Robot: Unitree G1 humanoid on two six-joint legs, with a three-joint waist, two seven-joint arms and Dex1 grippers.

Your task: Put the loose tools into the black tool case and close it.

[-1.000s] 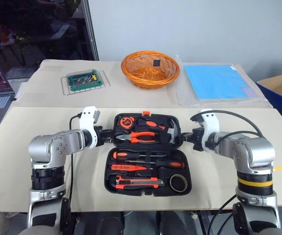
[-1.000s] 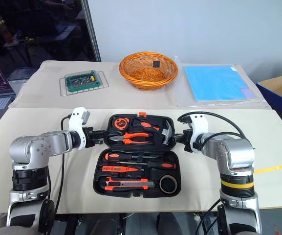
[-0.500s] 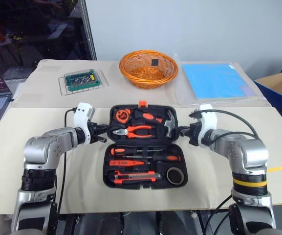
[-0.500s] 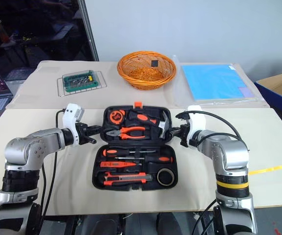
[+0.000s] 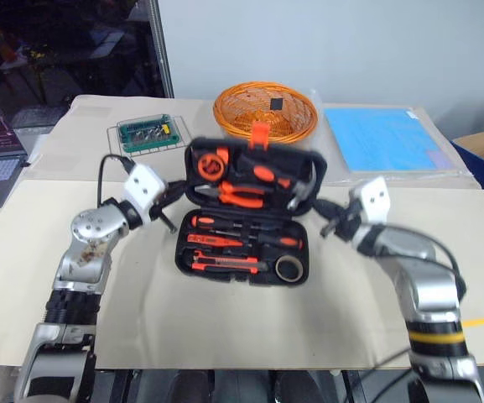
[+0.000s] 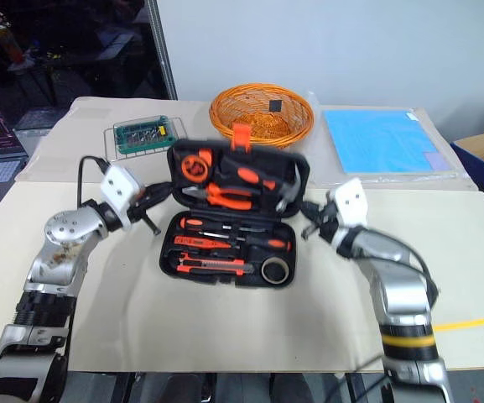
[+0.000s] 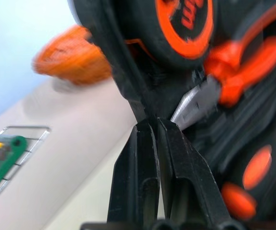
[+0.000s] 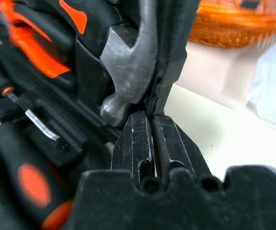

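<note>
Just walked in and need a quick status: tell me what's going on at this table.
The robot is closing the black tool case. Its left gripper and right gripper, both shut, press at the two side edges of the lid, which is raised part way. The screwdrivers, utility knife and tape roll already lie in the base; pliers, hammer and tape measure sit in the lid. An orange basket stands behind.

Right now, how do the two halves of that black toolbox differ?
The lid half is tipped up off the table, while the base half lies flat. The lid half holds pliers, a hammer and a tape measure; the base half holds screwdrivers, a knife and a tape roll. Both are black moulded plastic with fitted recesses.
</note>
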